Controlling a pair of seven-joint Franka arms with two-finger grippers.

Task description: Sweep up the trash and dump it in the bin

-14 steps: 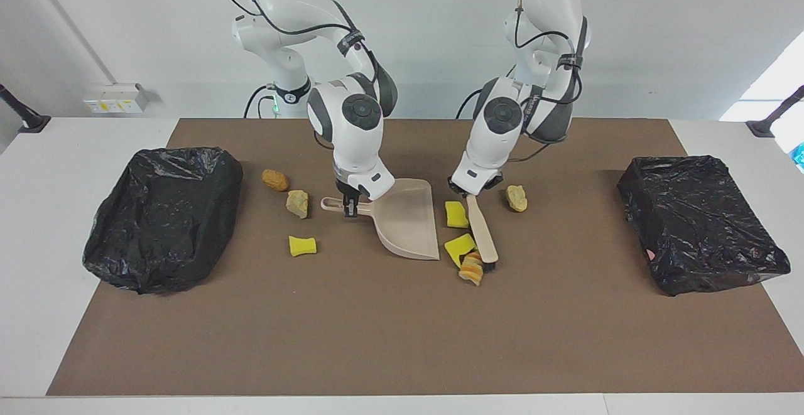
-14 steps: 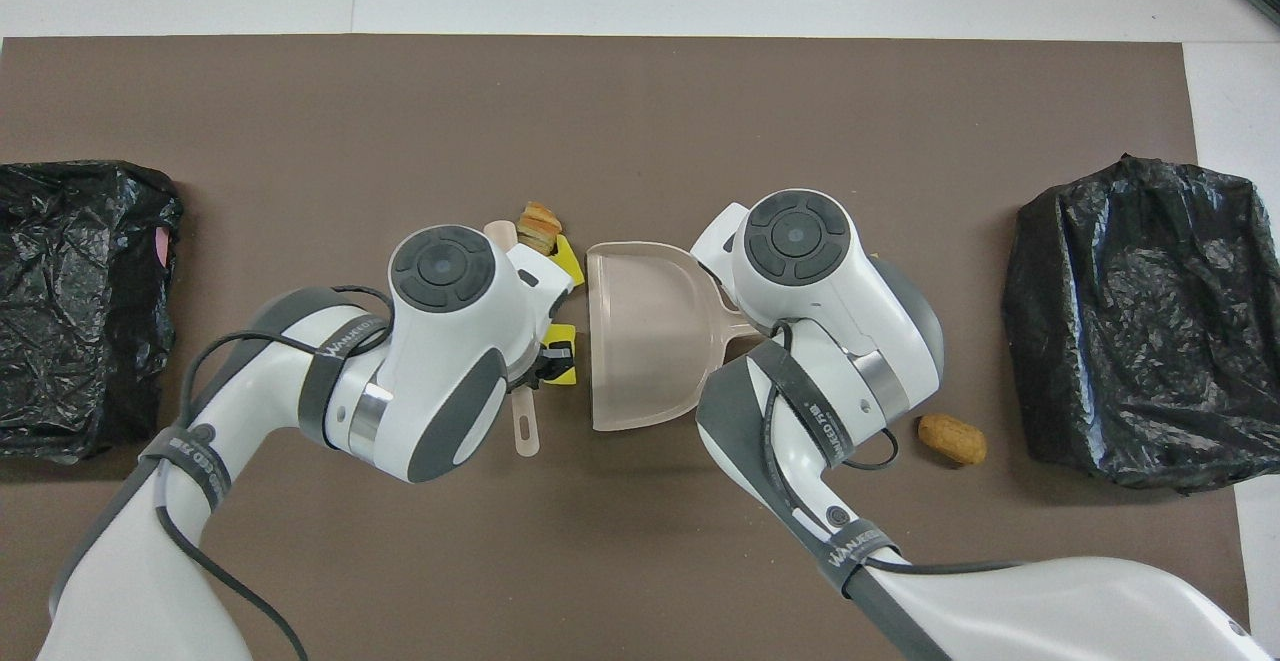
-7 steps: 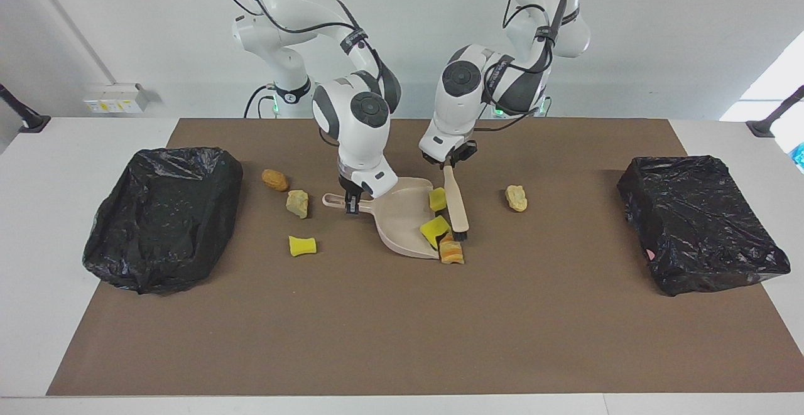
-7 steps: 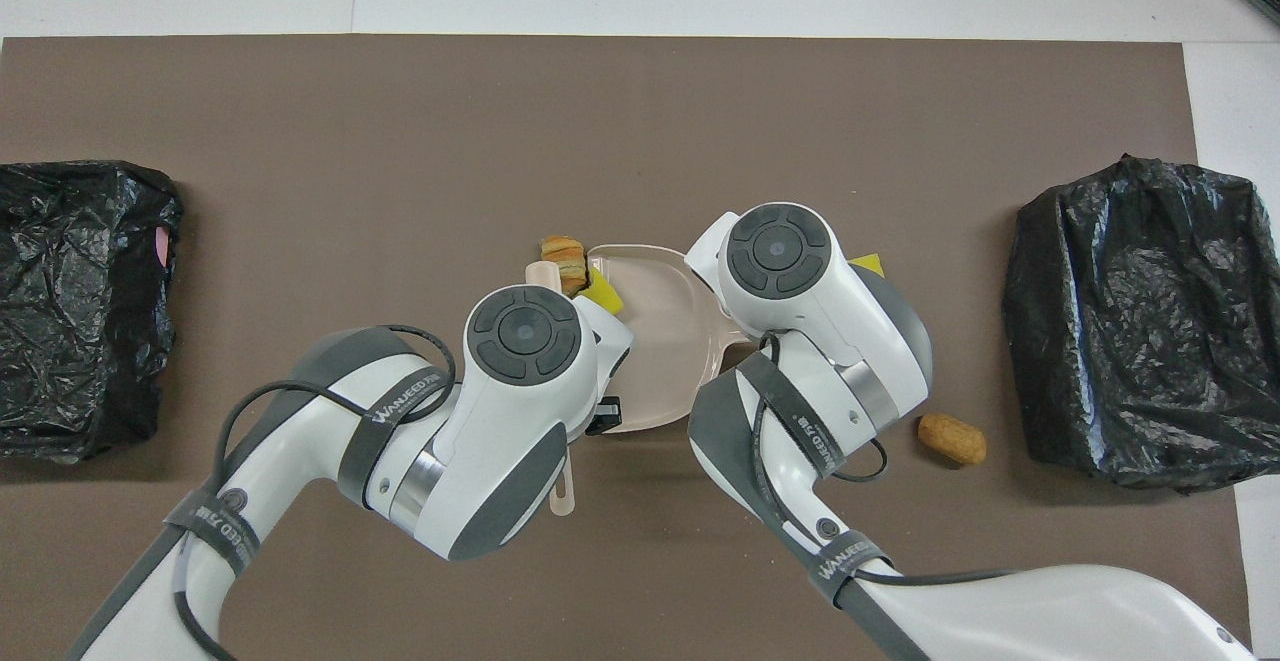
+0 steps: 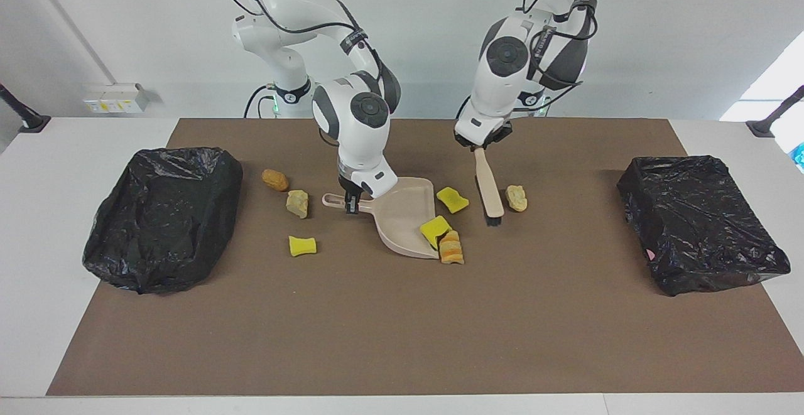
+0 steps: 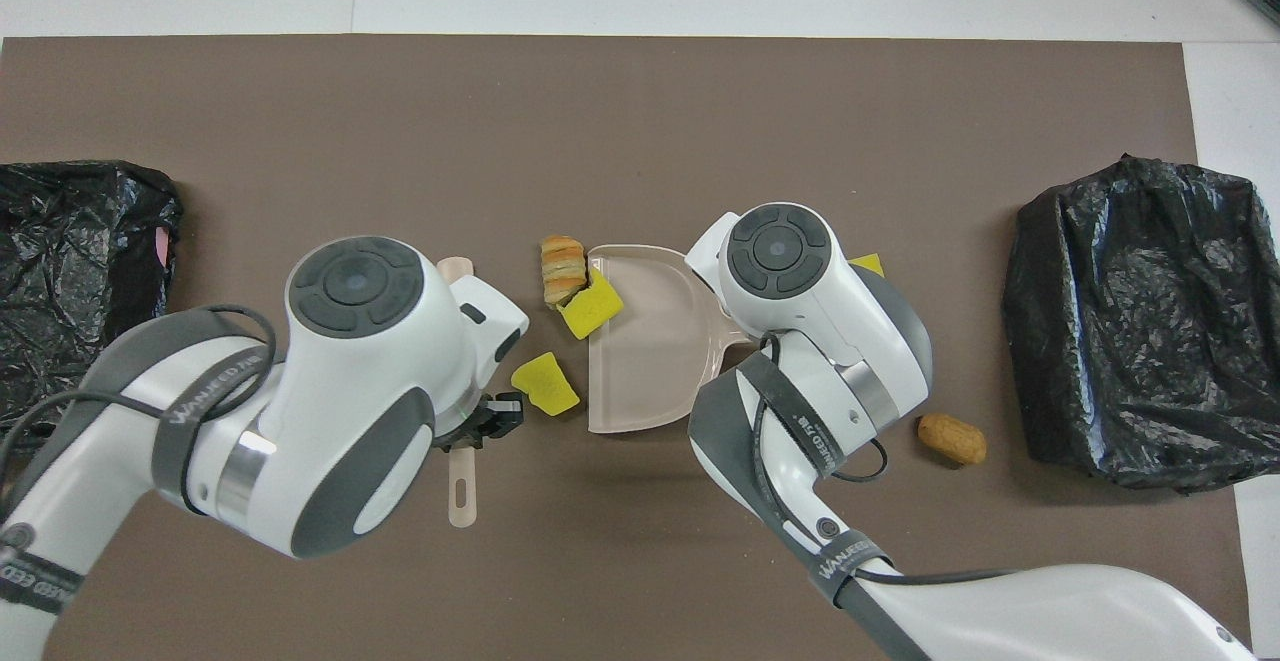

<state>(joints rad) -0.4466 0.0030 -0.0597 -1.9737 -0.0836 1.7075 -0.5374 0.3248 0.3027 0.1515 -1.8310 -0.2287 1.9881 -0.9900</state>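
Lifted back since the last stroke, the left hand (image 5: 482, 145) grips the brush (image 5: 488, 190). Right hand (image 5: 350, 204) clamps the dustpan (image 5: 405, 217); sponge (image 5: 452, 199) lies at its two o'clock. Next sweep should start outside it.

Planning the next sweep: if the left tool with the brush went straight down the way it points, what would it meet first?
Probably the brown mat: the brush hangs from the left tool, bristles down, between the yellow sponge piece and the pale lump. Depth is uncertain.
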